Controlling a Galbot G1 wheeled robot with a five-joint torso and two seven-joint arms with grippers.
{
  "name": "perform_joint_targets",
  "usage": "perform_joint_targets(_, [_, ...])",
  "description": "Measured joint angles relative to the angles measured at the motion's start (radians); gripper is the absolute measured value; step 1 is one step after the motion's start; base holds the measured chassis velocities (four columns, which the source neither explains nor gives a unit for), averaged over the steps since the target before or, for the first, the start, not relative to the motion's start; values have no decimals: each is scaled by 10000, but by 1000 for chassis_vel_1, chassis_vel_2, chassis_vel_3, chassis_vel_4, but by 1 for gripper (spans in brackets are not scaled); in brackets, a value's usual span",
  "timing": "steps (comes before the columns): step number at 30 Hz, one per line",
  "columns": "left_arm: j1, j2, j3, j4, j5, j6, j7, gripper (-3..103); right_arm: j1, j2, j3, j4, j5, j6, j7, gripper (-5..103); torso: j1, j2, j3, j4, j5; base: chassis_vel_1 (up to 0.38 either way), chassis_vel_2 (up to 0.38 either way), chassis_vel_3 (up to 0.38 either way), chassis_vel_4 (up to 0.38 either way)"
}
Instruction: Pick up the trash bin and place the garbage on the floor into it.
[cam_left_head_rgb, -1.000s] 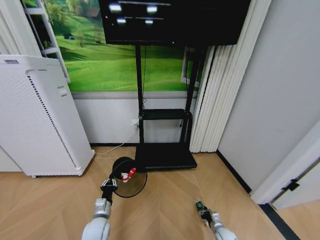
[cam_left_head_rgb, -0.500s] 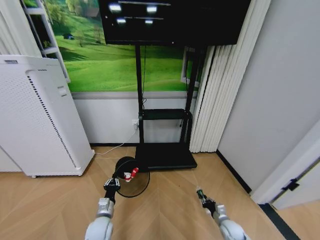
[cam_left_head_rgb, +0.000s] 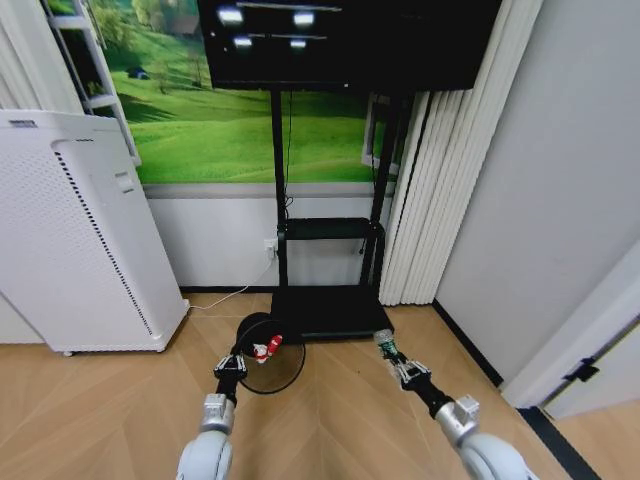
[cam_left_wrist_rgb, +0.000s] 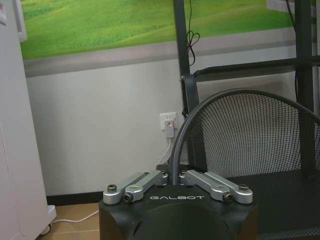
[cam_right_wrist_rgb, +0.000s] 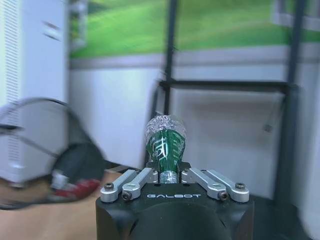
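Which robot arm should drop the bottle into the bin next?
Probably the right. The right gripper already holds the green-labelled bottle and is raised beside the black mesh trash bin. The left gripper is busy, its fingers clamped on the bin's rim.

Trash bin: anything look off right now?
Tipped, not upright: the trash bin hangs by its rim from the left tool, mouth facing the camera, red garbage inside. Right tool holds the bottle.
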Motion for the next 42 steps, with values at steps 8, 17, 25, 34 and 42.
perform_joint_targets(8, [-7,-51,241,13,-15,-1,-25,3,301,300,-1089,401,-316,529,-978,16,0,0,0,4,0,0,0,0,0])
perform_joint_targets(17, [-198,-166,443,241,105,-2,-93,3,1110,530,-2066,237,-407,480,-887,16,0,0,1,4,0,0,0,0,0])
perform_joint_targets(25, [-673,-622,963,1111,647,-159,-128,3,2804,1362,-3620,-1161,-320,404,-673,16,0,0,1,2,0,0,0,0,0])
perform_joint_targets(34, [-528,-789,1192,1206,837,-212,-131,3,3709,2083,-4149,-1862,-325,353,-587,16,1,-1,1,3,0,0,0,0,0])
perform_joint_targets(42, [-673,-974,1194,1435,976,-351,-132,3,4090,2705,-4611,-2496,-533,434,-586,16,0,0,2,0,17,0,0,0,0])
